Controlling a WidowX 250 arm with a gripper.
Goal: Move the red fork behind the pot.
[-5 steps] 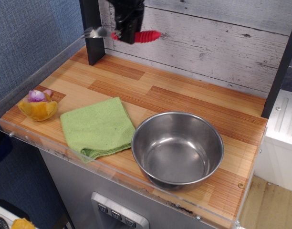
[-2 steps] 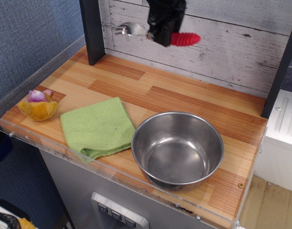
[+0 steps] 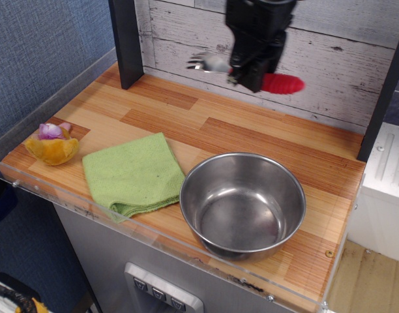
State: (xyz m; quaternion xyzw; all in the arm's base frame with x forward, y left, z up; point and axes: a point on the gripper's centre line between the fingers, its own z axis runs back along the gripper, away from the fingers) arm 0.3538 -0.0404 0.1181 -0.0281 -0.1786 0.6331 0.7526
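Note:
The red fork (image 3: pixel 281 83) has a ribbed red handle pointing right and a silver head (image 3: pixel 209 63) pointing left. My black gripper (image 3: pixel 250 77) is shut on its middle and holds it level in the air, in front of the back wall. The pot (image 3: pixel 242 204), a large shiny steel bowl, stands on the wooden counter at the front right, below and in front of the gripper. The fork is well above the counter and behind the pot's far rim.
A folded green cloth (image 3: pixel 133 172) lies left of the pot. A small orange and purple toy (image 3: pixel 52 143) sits at the far left. A black post (image 3: pixel 126 40) stands at the back left. A clear plastic rim (image 3: pixel 154 242) edges the counter's front.
The gripper has carried the fork to the right, from the back left near the black post to above the counter behind the pot.

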